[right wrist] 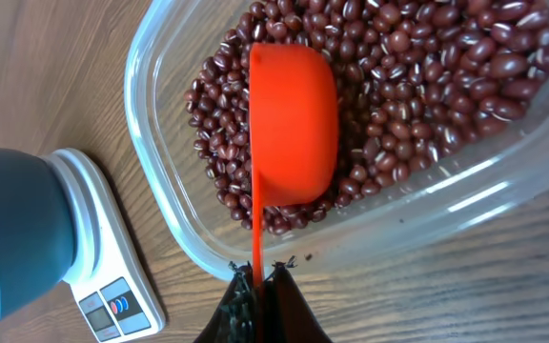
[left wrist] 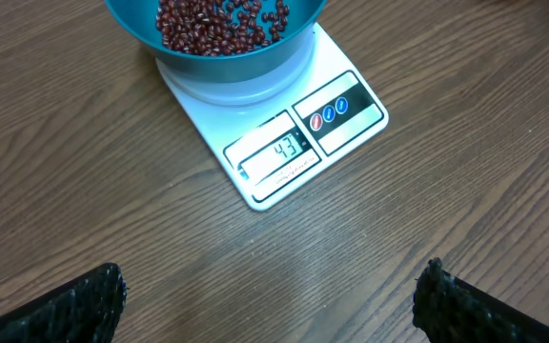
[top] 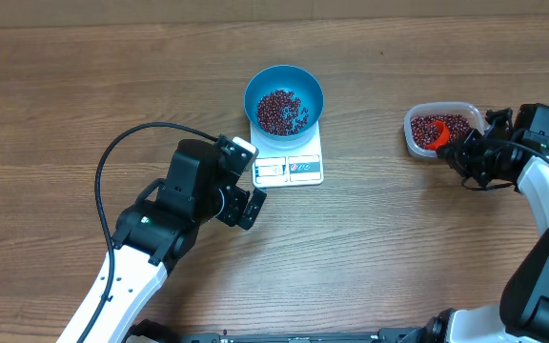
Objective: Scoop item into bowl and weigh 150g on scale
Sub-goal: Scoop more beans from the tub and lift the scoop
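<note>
From above, the small flat white rectangular kitchen scale [top: 289, 170] carries the round bright blue plastic bowl [top: 252, 95], which sits on the half of the scale away from the display and holds a thin heap of small dark red-brown beans [top: 281, 111]. Well off to the right of the scale stands a clear rounded-rectangular plastic tub [top: 412, 133] with the main stock of beans. The right gripper [top: 465, 151] sits at the side of the tub farther from the scale, clamped on the handle of an orange plastic scoop [top: 439, 136] whose cup lies in the tub. The left gripper [top: 253, 179] hovers just left of the scale, spread wide and empty.

The left wrist view looks across at the scale's display end. The number showing looks far short of the target, so more beans seem needed.

In the right wrist view, the scoop's thin handle runs straight out from the pinched fingers, and its cup lies over the beans with its rounded outer wall toward the camera. Whether the cup is loaded I cannot tell. The scale and bowl lie off to one side of that axis, so the carry is a sideways sweep towards the scale. The right arm is the one placed to make it.
</note>
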Tool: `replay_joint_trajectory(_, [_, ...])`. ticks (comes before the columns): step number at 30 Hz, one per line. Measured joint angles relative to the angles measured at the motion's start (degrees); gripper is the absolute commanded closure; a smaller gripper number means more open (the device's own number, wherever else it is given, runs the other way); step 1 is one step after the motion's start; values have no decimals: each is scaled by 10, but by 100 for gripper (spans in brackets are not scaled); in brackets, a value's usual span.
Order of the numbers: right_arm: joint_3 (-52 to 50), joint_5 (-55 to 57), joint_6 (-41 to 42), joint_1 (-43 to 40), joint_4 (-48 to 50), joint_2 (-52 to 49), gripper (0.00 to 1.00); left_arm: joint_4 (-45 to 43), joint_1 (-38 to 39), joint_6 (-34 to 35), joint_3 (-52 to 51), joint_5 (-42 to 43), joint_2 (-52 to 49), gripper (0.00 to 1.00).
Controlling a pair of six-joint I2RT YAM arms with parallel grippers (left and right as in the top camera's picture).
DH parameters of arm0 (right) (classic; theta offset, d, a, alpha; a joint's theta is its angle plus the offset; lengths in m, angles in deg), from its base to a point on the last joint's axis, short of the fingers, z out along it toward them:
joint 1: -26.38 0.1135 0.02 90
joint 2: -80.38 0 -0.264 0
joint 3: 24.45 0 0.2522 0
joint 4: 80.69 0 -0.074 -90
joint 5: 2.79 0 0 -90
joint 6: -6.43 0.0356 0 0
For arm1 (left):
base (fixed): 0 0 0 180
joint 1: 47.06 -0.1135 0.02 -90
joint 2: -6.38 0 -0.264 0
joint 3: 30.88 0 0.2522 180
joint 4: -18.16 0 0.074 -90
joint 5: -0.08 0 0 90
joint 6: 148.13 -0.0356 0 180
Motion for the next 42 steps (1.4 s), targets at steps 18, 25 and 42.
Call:
replay_joint_trajectory(18, [0, -21, 7, 33, 33, -19, 96, 0, 0, 0, 0, 0, 0, 0])
replay_joint_trajectory(25, [0, -45, 7, 23, 33, -24, 96, 0, 0, 0, 0, 0, 0, 0])
replay_joint_trajectory(42, [-5, -136, 6, -82, 18, -31, 96, 0, 0, 0, 0, 0, 0, 1])
